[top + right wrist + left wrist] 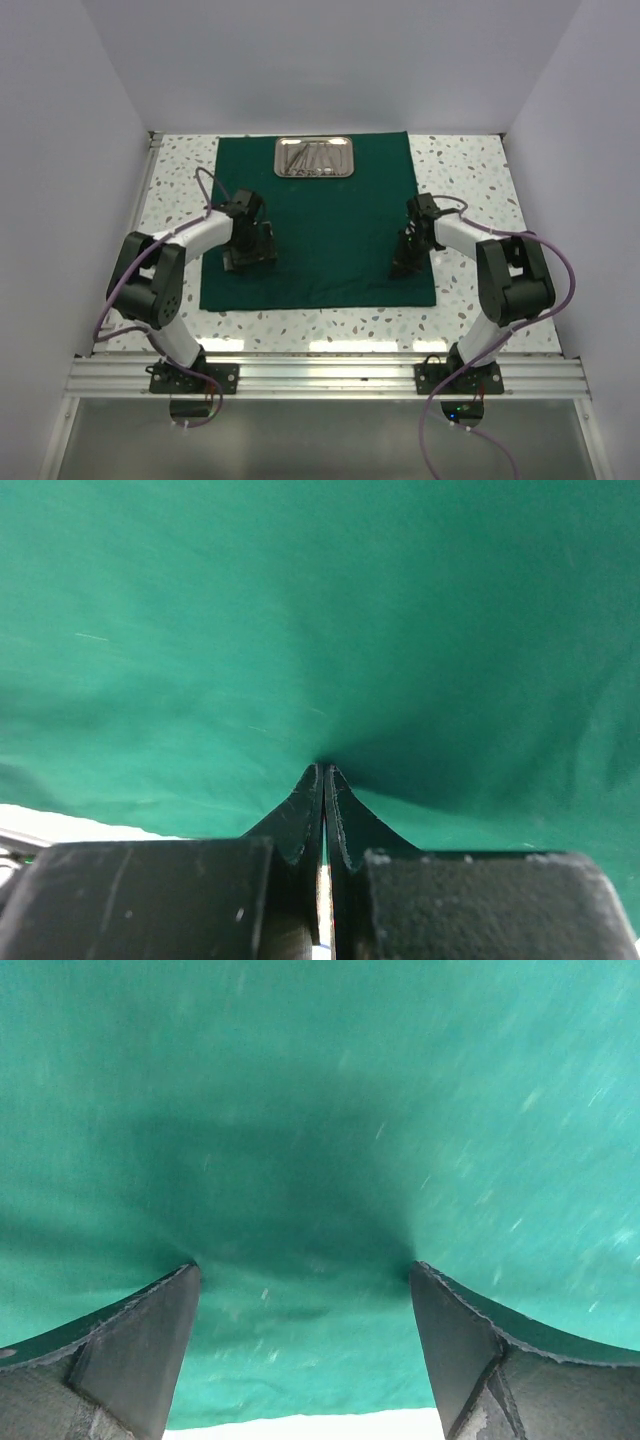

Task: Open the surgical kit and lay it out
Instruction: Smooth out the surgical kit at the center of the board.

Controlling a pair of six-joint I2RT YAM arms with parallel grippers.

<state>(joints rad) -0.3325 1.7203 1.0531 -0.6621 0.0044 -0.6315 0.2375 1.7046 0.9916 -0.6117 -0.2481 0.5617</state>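
Note:
The dark green cloth [320, 230] lies spread flat on the table. The shiny steel tray [313, 157] sits at its far edge, with slim silver instruments [318, 160] lying inside it. My left gripper [250, 258] is on the cloth's near left part. In the left wrist view it [300, 1270] is wide open and empty, with both fingertips [150, 1340] pressed on the cloth [320, 1110]. My right gripper [403, 268] is on the cloth's near right part. In the right wrist view it [323, 770] is shut, its tips touching the cloth [320, 610], and I see no fold between them.
The speckled white table [470, 180] shows around the cloth, with white walls on three sides. An aluminium rail [320, 375] runs along the near edge by the arm bases. A strip of bare table [300, 1426] shows just beyond the cloth's edge in the left wrist view.

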